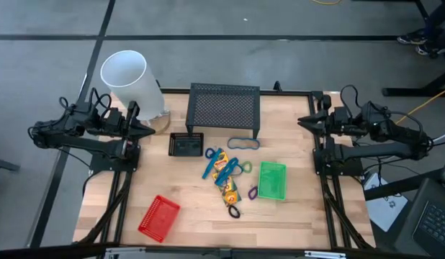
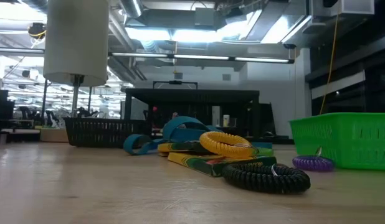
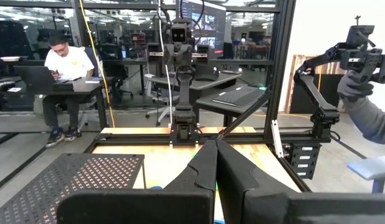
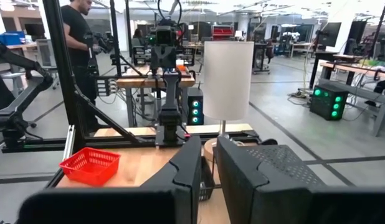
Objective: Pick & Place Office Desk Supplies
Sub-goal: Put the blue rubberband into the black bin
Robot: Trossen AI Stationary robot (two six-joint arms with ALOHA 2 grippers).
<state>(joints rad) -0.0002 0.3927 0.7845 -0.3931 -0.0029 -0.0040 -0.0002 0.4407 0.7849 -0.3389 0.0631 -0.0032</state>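
The supplies lie in a heap at mid-table: yellow-and-green crayon boxes [image 1: 226, 174], broad blue strips [image 1: 211, 162], an orange loop [image 2: 227, 143], a purple loop [image 1: 253, 193] and a black coil [image 1: 234, 211]. A black basket [image 1: 186, 144], a green basket [image 1: 272, 180] and a red basket [image 1: 159, 217] stand around them. My left gripper [image 1: 149, 130] hovers level at the table's left edge, shut and empty [image 3: 216, 144]. My right gripper [image 1: 302, 120] hovers at the right edge, with a narrow gap between its fingers and nothing in it [image 4: 208, 142].
A wide black mesh stand [image 1: 224, 108] sits at the far middle with a blue loop [image 1: 244, 143] before it. A big white cylinder [image 1: 129, 78] stands at the far left corner. People are in the room beyond the table.
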